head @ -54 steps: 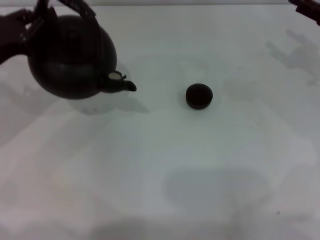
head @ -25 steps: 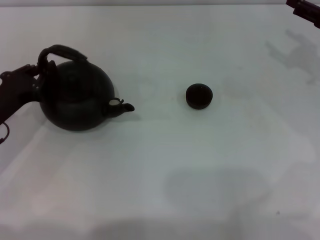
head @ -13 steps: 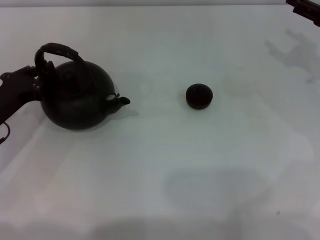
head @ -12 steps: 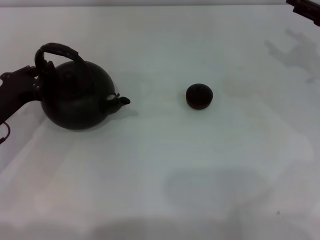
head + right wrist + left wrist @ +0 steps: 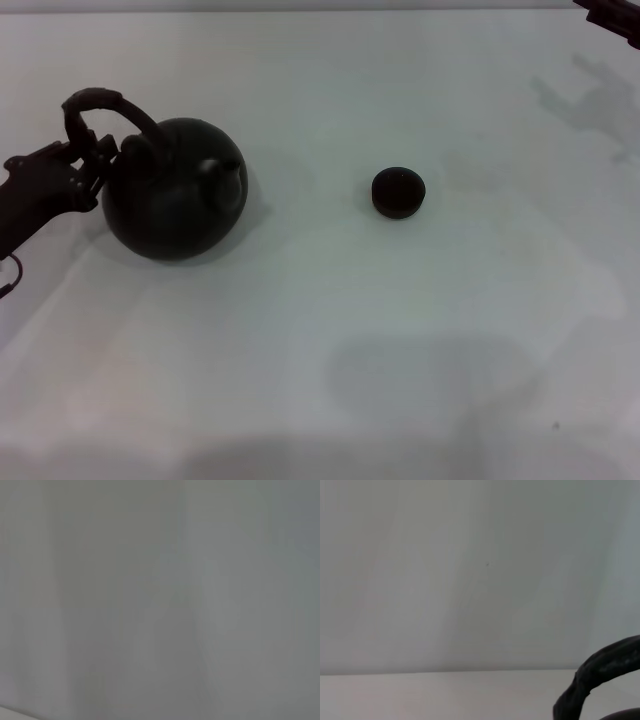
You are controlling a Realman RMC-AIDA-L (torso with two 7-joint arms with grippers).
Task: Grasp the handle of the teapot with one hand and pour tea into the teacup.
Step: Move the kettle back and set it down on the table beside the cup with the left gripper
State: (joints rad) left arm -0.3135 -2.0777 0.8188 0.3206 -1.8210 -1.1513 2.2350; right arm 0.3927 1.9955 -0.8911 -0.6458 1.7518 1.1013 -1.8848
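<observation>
Nearest, just bare white table.

A little farther, on the left side, the teapot. Sitting tilted on the table, round and black. Hard to tell which way the spout points.

Right beside it, the left gripper, pressed up close to the low end of the handle. Cannot tell if the claw is clamped on the handle or just touching it. The handle leans away from the pot toward that arm. In the left wrist view, only a dark bit of the handle at the edge.

About as far out, toward the middle, the teacup. Small, black, alone, well apart from the pot.

Farthest, up in the right corner, the right gripper, parked. Cannot tell its claw either.

Probably time to let go of the pot, just set down. Ease the claw off the handle gently, no jerks.
</observation>
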